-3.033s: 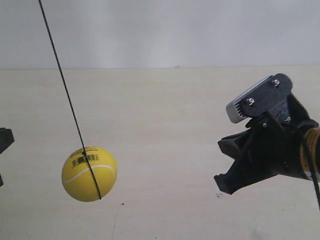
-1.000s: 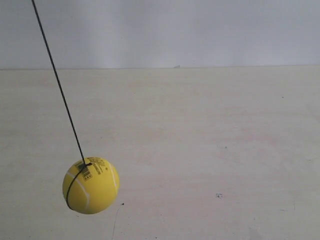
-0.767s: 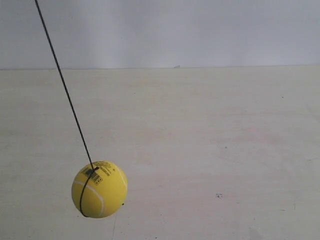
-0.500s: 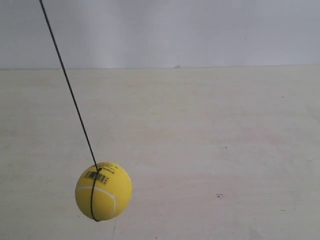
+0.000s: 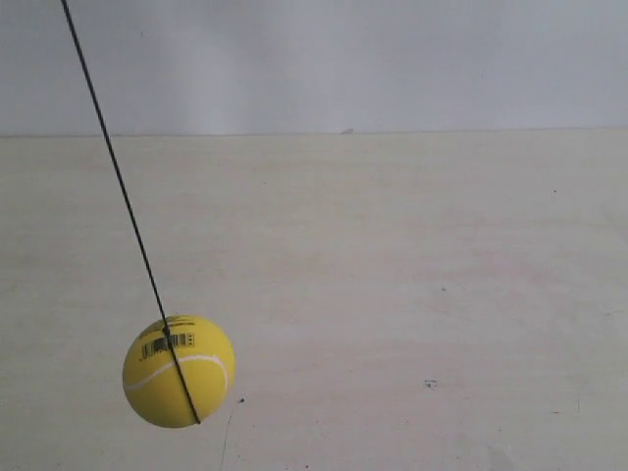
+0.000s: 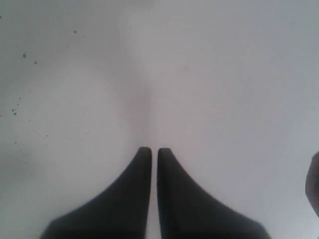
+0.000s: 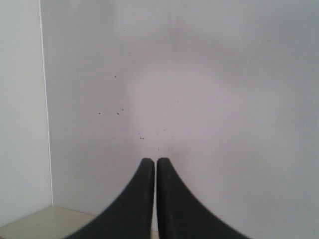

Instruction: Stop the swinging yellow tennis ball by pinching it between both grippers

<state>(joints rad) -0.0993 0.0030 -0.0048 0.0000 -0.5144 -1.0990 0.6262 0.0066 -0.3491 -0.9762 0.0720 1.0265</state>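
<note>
- Pale wall (image 5: 392, 59): fills the back, meets the tabletop's far edge.
- Cream tabletop (image 5: 442, 294): a few dark specks (image 5: 429, 384) towards its near edge.
- Left gripper (image 6: 150, 152): black tapered fingers drawn together, thin slit between, nothing held; aimed at blank wall.
- Right gripper (image 7: 150, 162): fingers likewise together, holding nothing; faces wall beside a corner.
- Yellow tennis ball (image 5: 179, 371): hangs free, seen against the tabletop's near left part; barcode up, white seam across.
- Black string (image 5: 113, 162): taut, slanting up to the exterior view's top left.
</note>
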